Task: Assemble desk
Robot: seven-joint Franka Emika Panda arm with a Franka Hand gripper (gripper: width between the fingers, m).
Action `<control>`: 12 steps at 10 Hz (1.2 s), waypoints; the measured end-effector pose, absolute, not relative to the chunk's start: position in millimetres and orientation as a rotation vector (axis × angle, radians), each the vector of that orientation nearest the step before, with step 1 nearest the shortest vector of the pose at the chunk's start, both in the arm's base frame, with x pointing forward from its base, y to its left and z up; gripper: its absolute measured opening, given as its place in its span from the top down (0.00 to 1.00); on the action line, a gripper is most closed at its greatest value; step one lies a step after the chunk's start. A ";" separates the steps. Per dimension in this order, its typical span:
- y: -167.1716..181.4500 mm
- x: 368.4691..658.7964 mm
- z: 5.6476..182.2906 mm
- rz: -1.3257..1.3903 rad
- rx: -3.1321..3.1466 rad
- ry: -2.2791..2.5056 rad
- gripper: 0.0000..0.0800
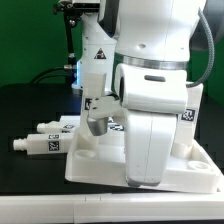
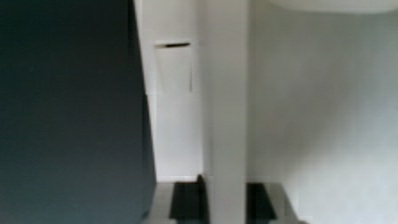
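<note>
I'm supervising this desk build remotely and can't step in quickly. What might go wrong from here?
1. The claw grips the rim of the tabletop, much of which the arm hides in the exterior view; a misalignment might go unnoticed.
2. The loose legs lie close beside the tabletop, on the exterior view's left; a sideways move could knock them away.

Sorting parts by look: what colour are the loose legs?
The legs are white with black-and-white square tags, clearest in the exterior view.
</note>
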State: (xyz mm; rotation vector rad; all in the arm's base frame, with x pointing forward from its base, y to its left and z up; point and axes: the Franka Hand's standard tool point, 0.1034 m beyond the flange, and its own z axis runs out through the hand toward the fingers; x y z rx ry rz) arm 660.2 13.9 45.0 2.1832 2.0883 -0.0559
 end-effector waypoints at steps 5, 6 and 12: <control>8.6 638.8 28.0 -0.068 2.158 2.112 0.93; 9.4 642.2 29.7 -0.075 2.184 2.089 0.93; 14.9 655.8 30.3 -0.091 2.214 2.048 0.93</control>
